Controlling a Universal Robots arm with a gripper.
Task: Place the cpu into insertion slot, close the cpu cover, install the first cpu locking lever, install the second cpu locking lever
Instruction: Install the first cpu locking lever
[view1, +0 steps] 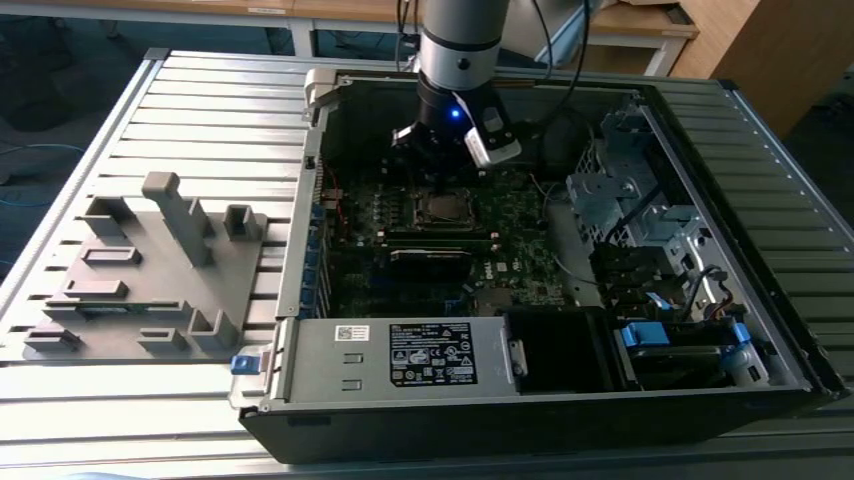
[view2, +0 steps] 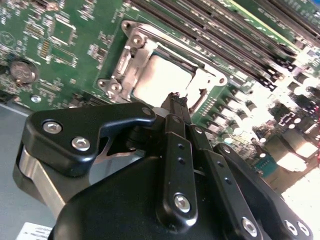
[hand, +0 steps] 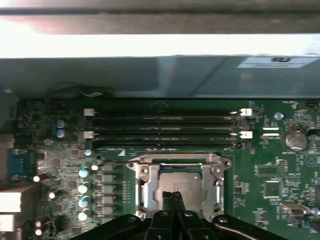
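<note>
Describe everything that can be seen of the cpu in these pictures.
The cpu is a small, flat square with a pale silvery metal face, lying level on the green board. A thin silvery cover frames it, leaving its face showing through the window. The gripper, fingers together, points at one edge; whether it touches cannot be told.

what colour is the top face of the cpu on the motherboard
Silvery grey metal. The cpu shows best in the first wrist view.
</note>
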